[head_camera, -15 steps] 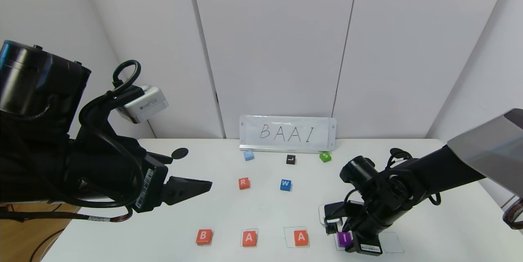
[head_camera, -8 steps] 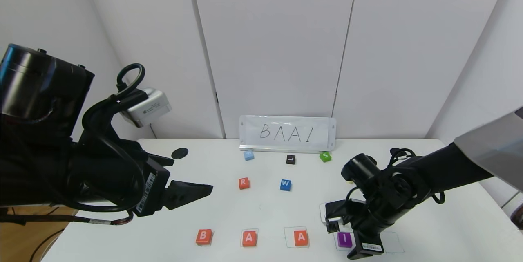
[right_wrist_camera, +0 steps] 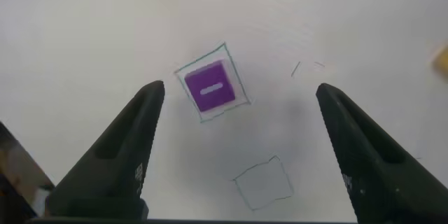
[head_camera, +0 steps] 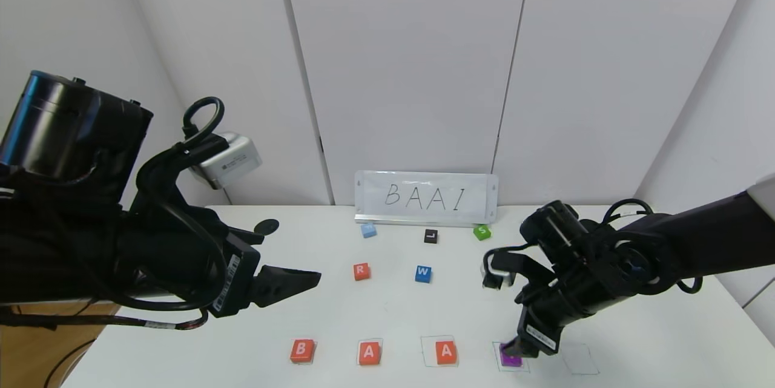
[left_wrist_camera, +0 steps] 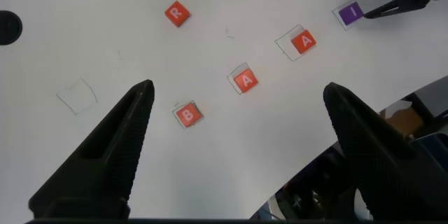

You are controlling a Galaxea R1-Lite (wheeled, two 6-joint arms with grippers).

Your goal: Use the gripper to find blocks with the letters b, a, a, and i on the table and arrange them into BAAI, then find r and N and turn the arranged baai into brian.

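Three orange-red blocks B (head_camera: 301, 350), A (head_camera: 369, 353) and A (head_camera: 446, 351) lie in a row near the table's (head_camera: 339, 315) front edge, with the purple I (head_camera: 510, 360) at the row's right end inside a green square. My right gripper (head_camera: 524, 348) hovers open just above the I, which shows free below it in the right wrist view (right_wrist_camera: 211, 87). The orange-red R (head_camera: 361, 271) lies mid-table. My left gripper (head_camera: 290, 282) is open and empty, held high over the table's left part. Its wrist view shows B (left_wrist_camera: 187, 115), both A blocks (left_wrist_camera: 246, 80) and R (left_wrist_camera: 176, 13). No N is legible.
A blue W (head_camera: 423, 273), a black L (head_camera: 430, 236), a green S (head_camera: 482, 232) and a light blue block (head_camera: 368, 230) lie behind the row. A BAAI sign (head_camera: 425, 197) stands at the back. An empty green square (right_wrist_camera: 262, 182) lies right of the I. A black hole (head_camera: 266, 227) is at back left.
My right gripper has let go of the purple I and risen up and back; the I stays in its square. My left arm has drifted slightly right.
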